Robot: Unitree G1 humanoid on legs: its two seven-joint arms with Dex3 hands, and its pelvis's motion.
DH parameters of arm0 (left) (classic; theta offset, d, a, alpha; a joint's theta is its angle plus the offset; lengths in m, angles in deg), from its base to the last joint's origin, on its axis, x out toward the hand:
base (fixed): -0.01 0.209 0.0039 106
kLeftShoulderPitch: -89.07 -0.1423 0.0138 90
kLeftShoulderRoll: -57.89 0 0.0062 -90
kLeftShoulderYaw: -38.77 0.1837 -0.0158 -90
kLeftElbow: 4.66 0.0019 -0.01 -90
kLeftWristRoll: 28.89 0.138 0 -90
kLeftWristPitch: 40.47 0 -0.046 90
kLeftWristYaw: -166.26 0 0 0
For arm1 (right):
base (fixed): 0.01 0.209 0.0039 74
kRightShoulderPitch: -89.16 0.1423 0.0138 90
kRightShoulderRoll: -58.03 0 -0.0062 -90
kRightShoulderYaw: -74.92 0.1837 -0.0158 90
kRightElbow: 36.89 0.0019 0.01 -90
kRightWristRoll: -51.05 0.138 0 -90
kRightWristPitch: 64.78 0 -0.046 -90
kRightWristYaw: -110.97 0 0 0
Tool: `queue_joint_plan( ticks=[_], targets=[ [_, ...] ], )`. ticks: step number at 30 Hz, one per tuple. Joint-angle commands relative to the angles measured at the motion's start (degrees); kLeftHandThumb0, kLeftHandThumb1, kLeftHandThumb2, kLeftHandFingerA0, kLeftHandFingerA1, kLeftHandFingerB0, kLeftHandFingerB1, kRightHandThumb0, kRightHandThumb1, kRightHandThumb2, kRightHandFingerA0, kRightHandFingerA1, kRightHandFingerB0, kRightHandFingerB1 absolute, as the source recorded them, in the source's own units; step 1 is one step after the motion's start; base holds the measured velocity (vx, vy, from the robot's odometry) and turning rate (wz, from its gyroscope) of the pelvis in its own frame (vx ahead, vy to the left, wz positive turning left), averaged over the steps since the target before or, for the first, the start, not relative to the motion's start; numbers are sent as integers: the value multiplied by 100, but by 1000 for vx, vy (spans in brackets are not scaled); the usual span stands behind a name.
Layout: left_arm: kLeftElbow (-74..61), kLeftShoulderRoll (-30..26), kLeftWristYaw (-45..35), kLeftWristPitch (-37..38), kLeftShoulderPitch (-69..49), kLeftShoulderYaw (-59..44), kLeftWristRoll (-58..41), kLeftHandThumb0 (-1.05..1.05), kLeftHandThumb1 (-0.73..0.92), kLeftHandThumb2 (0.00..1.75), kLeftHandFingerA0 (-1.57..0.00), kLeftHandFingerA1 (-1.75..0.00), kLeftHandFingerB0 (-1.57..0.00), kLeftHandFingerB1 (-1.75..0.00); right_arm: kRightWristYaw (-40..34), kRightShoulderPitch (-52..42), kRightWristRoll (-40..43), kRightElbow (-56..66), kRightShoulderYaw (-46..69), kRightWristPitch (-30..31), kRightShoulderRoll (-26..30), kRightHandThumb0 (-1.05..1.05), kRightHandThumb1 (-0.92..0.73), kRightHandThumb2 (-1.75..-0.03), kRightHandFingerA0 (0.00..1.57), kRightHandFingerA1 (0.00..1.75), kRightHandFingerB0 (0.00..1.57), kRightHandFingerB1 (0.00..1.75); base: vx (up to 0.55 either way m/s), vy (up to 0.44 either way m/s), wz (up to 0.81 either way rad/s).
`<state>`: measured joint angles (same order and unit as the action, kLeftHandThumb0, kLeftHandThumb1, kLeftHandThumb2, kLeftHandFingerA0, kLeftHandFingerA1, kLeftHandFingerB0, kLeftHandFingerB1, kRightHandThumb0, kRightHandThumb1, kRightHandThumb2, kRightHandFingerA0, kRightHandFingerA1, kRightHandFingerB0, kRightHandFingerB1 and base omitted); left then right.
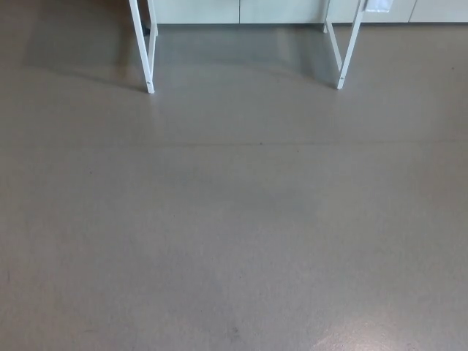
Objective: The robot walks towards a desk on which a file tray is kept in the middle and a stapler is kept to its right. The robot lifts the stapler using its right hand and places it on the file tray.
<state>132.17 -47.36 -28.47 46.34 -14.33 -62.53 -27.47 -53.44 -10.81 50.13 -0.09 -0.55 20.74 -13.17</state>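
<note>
grey floor (234, 241) fills nearly all of the head view, smooth and a little shiny. closest to the camera, far in front of the desk (351, 44), a pale patch of reflected light (365, 342) lies on the floor. a small dark mark (234, 333) sits equally far from the desk, more toward the robot's left. a faint straight line (234, 143) crosses the floor between this mark and the desk, nearer to the desk.

of the desk only its white metal legs can be seen, at the far edge of the floor: the left legs (145, 66) on the robot's left and the right legs (344, 69) on the robot's right, each pair leaning slightly inward at the foot. the floor between them is a bit darker, in shadow. behind the desk stand pale cabinet fronts (241, 10).

the top of the desk is cut off by the upper edge, so the stapler and the file tray do not show. the left hand and the right hand are both outside the picture, so their fingers cannot be judged.
</note>
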Motion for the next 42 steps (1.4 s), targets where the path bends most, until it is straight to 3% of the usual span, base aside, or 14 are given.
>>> queue_joint_plan(
  ticks=[1, 6, 7, 9, 21, 24, 27, 29, 30, 34, 38, 39, 40, 42],
  targets=[
    [-121, -92, -246, -189, -88, -71, -154, -54, 87, 64, -33, -50, -23, -40, 331, -77, 170, 79, 59, -215, 145, -34, -51, -58, 27, 45, 6, 21, 0, 0, 0],
    [-52, -23, -260, -363, -32, -111, -185, -54, 87, 66, -23, -47, -18, -37, 294, -97, 122, -118, 35, -562, 186, -42, -52, -55, 33, 45, 7, 26, 0, 0, 0],
    [-7, -11, -282, -308, -31, -120, -196, -53, 87, 65, -22, -48, -18, -39, 341, -114, 116, -42, 15, -517, 220, -42, -54, -56, 36, 46, 6, 25, 0, 0, 0],
    [-16, 0, -277, -308, -54, -138, -202, -53, 86, 65, -24, -48, -19, -39, 463, 9, 463, 37, 252, 87, 117, -30, -51, -57, 26, 44, 10, 22, 0, 0, 0],
    [43, 74, -243, -256, -20, -158, -188, -52, 87, 65, -25, -48, -18, -38, 457, 70, 199, -72, 56, -263, 262, -38, -54, -56, 32, 45, 6, 25, 19, 36, 6],
    [-24, 63, -257, -226, -74, -100, -128, -53, 87, 65, -24, -48, -19, -39, 426, 93, 233, 7, 87, -96, 268, -36, -51, -58, 25, 43, 9, 21, 207, 357, -4],
    [-244, 68, -301, -313, -209, -69, -136, -54, 88, 66, -22, -46, -16, -38, 403, 114, 83, 35, -22, -93, 349, -40, -54, -56, 31, 40, 6, 25, 267, 384, -9],
    [-292, 109, -221, -350, -229, -80, -140, -53, 88, 66, -23, -46, -18, -39, 478, 133, 269, 199, 101, 148, 311, -33, -51, -58, 24, 42, 9, 22, 210, 149, 1],
    [-298, 119, -217, -360, -236, -80, -142, -53, 89, 66, -23, -46, -18, -38, 411, 128, 68, 232, -49, 92, 389, -41, -52, -58, 31, 44, 10, 21, 235, 54, 5],
    [-335, 174, -185, -436, -273, -111, -172, -53, 88, 66, -21, -46, -19, -39, 363, 159, 123, 128, -30, -106, 363, -35, -52, -59, 28, 45, 9, 22, 225, -30, 10],
    [111, 188, -175, -72, -174, -78, -104, -54, 89, 66, -22, -46, -18, -38, 451, 116, 109, 461, -74, 286, 423, -36, -51, -58, 34, 45, 9, 21, 253, -181, 15],
    [234, 210, -162, -7, -143, -86, -115, -53, 89, 66, -24, -46, -18, -38, 523, 80, 117, 556, -78, 338, 466, -45, -42, -70, 36, 52, 7, 23, 342, -257, 21],
    [318, 210, -151, 28, -110, -81, -108, -54, 88, 66, -23, -45, -17, -37, 559, 55, 105, 596, -95, 328, 489, -42, -52, -55, 39, 43, 5, 25, 492, -208, -15],
    [639, 215, -126, 208, 1, -65, -86, -55, 88, 66, -23, -47, -18, -38, 687, 51, 155, 616, -96, 355, 538, -41, -52, -55, 40, 44, 5, 24, 627, -93, 58]
  ],
)
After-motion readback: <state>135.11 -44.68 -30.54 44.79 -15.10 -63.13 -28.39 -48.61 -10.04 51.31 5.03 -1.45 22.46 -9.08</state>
